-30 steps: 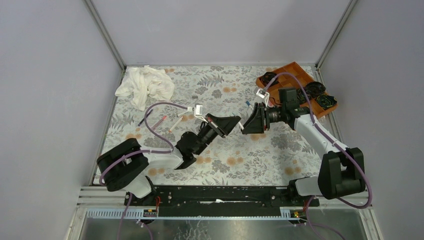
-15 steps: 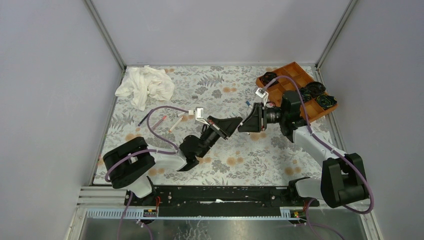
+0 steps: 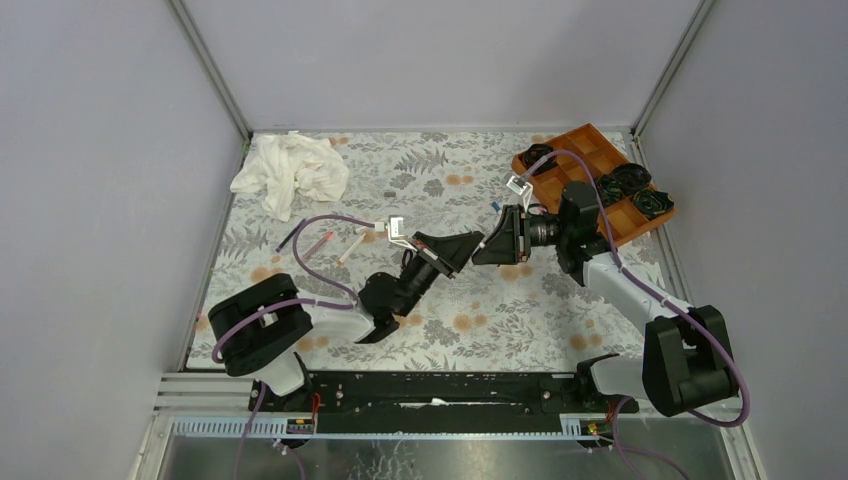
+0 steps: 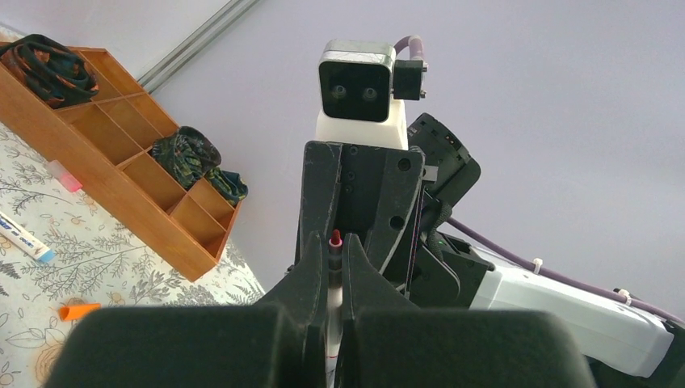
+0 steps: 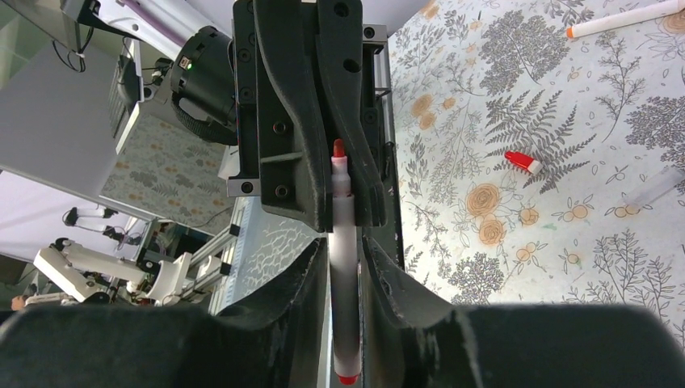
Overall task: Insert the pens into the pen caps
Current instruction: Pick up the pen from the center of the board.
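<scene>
Right gripper (image 3: 478, 248) closer around pen (image 5: 343, 267) (jaws narrower).

The pen (image 5: 345, 283) has a pale barrel, red at both ends; the left gripper (image 4: 331, 242) and right gripper (image 5: 345, 242) flanking it are black; beneath them the tablecloth (image 5: 485, 105) is white with grey ferns and orange blooms; beside the left gripper, a red cap (image 5: 523, 162); beyond the right gripper, an orange-brown tray (image 4: 121, 212), dark rosettes (image 4: 187, 152) and a pink cap (image 4: 65, 175).

Top view looked down from above near edge, covering whole tabletop (image 3: 520, 310). Wrist views faced each other, close range; both showed same pen (image 4: 333, 267) (image 5: 343, 267).
</scene>
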Robot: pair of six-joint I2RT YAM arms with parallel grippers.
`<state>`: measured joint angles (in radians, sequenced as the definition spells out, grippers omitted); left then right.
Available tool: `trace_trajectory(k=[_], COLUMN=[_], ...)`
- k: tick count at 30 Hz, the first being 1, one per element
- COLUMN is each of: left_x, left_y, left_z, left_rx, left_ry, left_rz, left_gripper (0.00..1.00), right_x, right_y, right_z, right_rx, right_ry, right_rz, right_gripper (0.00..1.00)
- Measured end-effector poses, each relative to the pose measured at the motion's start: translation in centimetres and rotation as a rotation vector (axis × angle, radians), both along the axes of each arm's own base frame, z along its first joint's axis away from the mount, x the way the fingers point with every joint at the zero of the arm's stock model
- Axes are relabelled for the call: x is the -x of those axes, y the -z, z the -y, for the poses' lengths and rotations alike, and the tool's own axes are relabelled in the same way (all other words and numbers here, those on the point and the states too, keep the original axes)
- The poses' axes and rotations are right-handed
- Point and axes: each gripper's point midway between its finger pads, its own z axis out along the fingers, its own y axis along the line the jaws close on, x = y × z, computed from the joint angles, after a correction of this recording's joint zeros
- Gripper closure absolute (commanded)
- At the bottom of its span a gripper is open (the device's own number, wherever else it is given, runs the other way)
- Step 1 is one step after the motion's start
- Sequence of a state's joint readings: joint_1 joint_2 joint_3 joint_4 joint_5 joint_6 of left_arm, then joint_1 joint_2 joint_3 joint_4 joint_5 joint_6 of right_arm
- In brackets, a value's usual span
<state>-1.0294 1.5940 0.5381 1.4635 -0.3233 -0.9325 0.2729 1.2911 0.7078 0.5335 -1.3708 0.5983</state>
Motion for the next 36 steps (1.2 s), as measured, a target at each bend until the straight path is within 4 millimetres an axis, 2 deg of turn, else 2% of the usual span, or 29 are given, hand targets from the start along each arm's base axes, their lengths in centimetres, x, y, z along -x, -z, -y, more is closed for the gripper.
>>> trace_trajectory(k=[4,9,10,12,14,18,21,24,28,31,32,36], left_x=[0.0,0.0,0.0,0.0,0.0,0.0,0.1,0.6,1.9,2.8,3.1,3.7], left_y=[-0.1,-0.1,-0.1,-0.1,-0.1,0.0,0.2,-0.5,-2.6,-3.6,-3.8,-1.9], left_z=[0.0,0.0,0.0,0.0,0.0,0.0,-0.3,-1.4,-3.4,-4.8,-5.2,-6.6], left_rx=[0.004,0.005,0.005,0.005,0.005,0.002,-0.003,-0.005,-0.018,-0.087,-0.116,-0.352], left_ry=[-0.003,-0.005,-0.005,-0.005,-0.005,-0.005,-0.009,-0.014,-0.020,-0.025,-0.028,-0.031], left_rz=[0.000,-0.001,-0.001,-0.001,-0.001,-0.004,-0.014,-0.012,0.005,0.024,0.034,0.015], left_gripper=[1.00,1.00,1.00,1.00,0.98,0.60,0.43,0.35,0.19,0.08,0.07,0.06], right_x=[0.1,0.1,0.1,0.1,0.1,0.1,0.1,0.0,0.1,0.2,0.2,-0.2], right_y=[0.0,0.0,0.0,0.0,0.0,0.2,0.5,0.7,1.0,1.4,1.5,1.5], right_z=[-0.1,-0.1,-0.1,-0.1,-0.1,-0.1,0.0,0.0,0.1,0.2,0.3,0.5], right_rx=[0.000,0.000,0.000,0.000,0.000,0.003,0.017,0.033,0.045,0.060,0.070,0.105], right_ry=[-0.003,-0.004,-0.004,-0.004,-0.004,-0.005,-0.008,-0.016,-0.026,-0.031,-0.030,-0.019], right_rz=[-0.003,-0.002,-0.002,-0.002,-0.003,0.005,0.011,0.033,0.063,0.087,0.099,0.162], right_gripper=[0.83,0.83,0.86,0.99,1.00,1.00,1.00,1.00,1.00,1.00,1.00,1.00])
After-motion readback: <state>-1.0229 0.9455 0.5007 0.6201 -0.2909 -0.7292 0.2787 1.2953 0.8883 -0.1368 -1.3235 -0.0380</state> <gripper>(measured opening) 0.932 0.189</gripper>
